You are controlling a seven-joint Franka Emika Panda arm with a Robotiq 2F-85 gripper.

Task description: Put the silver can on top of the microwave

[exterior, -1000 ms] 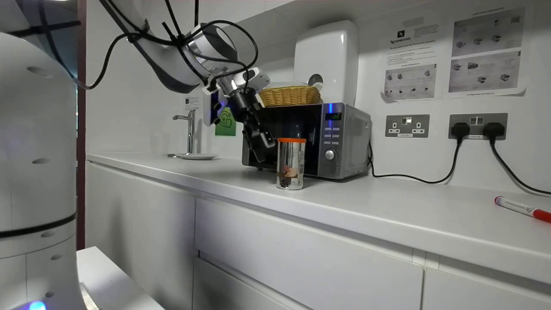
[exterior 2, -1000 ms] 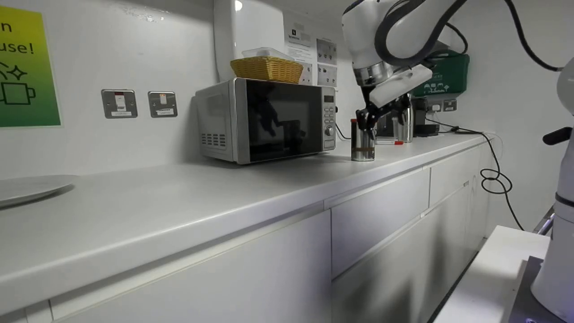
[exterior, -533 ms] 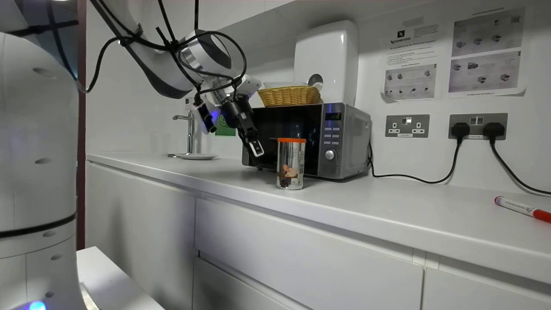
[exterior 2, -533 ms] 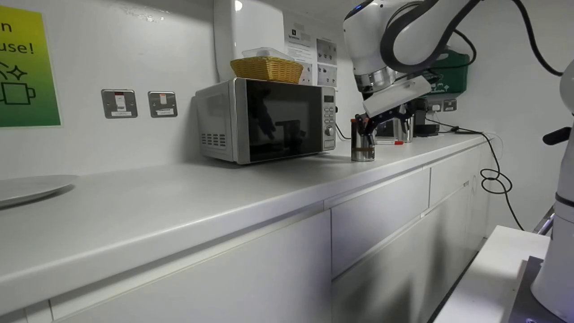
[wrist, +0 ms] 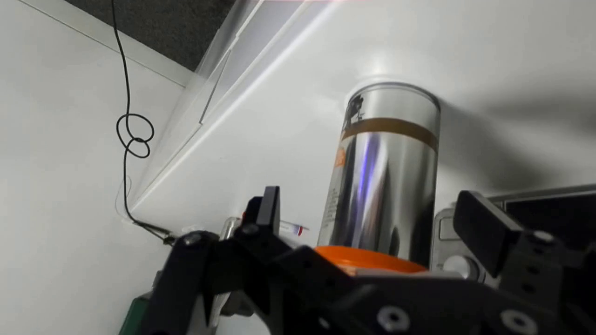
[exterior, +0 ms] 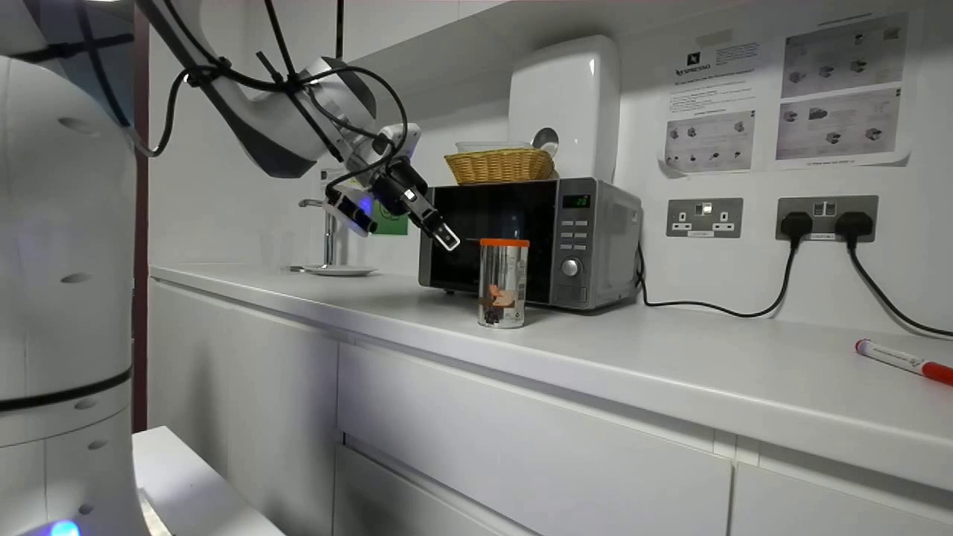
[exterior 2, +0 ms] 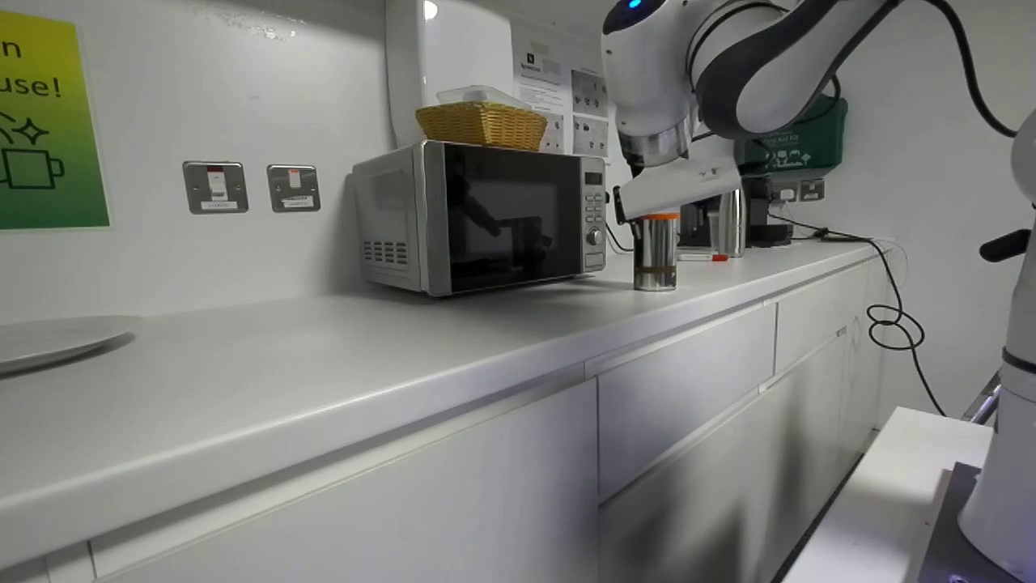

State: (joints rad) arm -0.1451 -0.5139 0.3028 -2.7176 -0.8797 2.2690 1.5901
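In the wrist view my gripper (wrist: 367, 211) has its fingers (wrist: 268, 207) apart, near 8 and 4 o'clock of the can (wrist: 386, 186); nothing is held. In an exterior view the can is upright on the counter (exterior: 670, 357), with the microwave (exterior: 534, 223) behind it at 1 o'clock. I judge the can stiff but thin-walled, smooth enough to slip, probably light, though I can't tell how full. I'd take it round the mid-body, below the lid (exterior: 505, 243), which might pop off, squeezing gently to avoid denting.
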